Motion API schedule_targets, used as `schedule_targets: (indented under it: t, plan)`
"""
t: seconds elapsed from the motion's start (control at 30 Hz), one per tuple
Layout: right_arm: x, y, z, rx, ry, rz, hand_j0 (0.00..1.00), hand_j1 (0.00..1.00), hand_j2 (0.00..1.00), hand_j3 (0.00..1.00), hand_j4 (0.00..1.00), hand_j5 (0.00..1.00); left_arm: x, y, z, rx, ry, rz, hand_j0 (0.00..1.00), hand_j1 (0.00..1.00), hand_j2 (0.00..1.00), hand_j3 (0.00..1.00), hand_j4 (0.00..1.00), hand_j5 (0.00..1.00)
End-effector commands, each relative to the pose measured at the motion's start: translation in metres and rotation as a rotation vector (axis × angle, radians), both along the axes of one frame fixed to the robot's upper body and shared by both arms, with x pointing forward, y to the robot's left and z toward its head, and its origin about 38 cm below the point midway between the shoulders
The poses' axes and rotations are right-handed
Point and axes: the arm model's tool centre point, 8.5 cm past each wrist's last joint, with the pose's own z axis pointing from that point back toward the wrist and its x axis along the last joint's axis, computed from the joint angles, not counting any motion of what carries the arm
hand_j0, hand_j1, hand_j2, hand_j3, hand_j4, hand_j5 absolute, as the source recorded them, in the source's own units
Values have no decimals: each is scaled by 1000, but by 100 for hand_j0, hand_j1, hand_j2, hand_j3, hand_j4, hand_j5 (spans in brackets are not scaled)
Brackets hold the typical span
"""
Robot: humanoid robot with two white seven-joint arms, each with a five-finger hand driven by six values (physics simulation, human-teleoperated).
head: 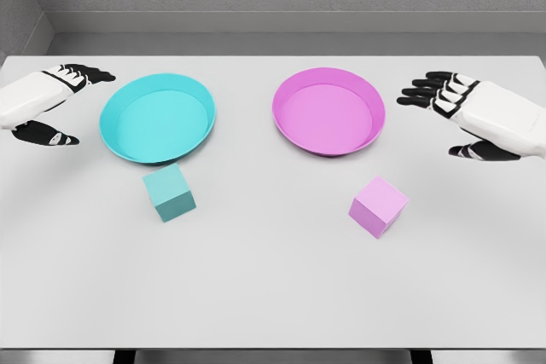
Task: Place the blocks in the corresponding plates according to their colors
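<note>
On the white table (pixel 273 296), teal block (pixel 169 193) sits at 6 o'clock of teal plate (pixel 158 117), pink block (pixel 378 205) at 5 o'clock of pink plate (pixel 328 111). Left hand (pixel 47 108) and right hand (pixel 478 117) both spread, empty (neither touching anything). Approach from above, pinch opposite flat faces.

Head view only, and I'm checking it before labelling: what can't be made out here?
- Left robot hand: wrist and arm cut off by the picture's left edge.
- Right robot hand: forearm cut off by the right edge.
- Cyan block and pink block: far and bottom faces hidden by the blocks themselves.
- Table: legs mostly cut off by the bottom edge.
</note>
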Motion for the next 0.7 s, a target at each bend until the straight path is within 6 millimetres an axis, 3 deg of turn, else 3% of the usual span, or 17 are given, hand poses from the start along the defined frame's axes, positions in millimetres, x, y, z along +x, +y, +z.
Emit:
schedule_targets:
  t: [0.0, 0.2, 0.27, 0.47, 0.57, 0.67]
  plan:
    - [0, 0, 2, 6, -1, -1, 100, 100, 100, 100, 100, 100, 0, 0, 1, -6, -1, 1, 100, 100, 100, 100, 100, 100]
    - [0, 0, 1, 9, 0, -2, 100, 100, 100, 100, 100, 100, -3, 0, -4, -9, 11, 0, 100, 100, 100, 100, 100, 100]
    - [-5, 10, 1, -7, 12, 30, 100, 100, 100, 100, 100, 100, -8, -8, 4, 75, -8, -42, 100, 100, 100, 100, 100, 100]
    - [-12, 22, -29, -113, 150, 68, 100, 100, 100, 100, 100, 100, -18, -22, 29, 199, -77, -111, 100, 100, 100, 100, 100, 100]
    - [-12, 22, -38, -176, 210, 60, 100, 100, 100, 100, 100, 100, -26, -36, 29, 202, -85, -157, 100, 100, 100, 100, 100, 100]
    - [-10, 22, -46, -235, 268, 37, 100, 100, 100, 100, 100, 100, -46, -61, 27, 231, -86, -257, 100, 100, 100, 100, 100, 100]
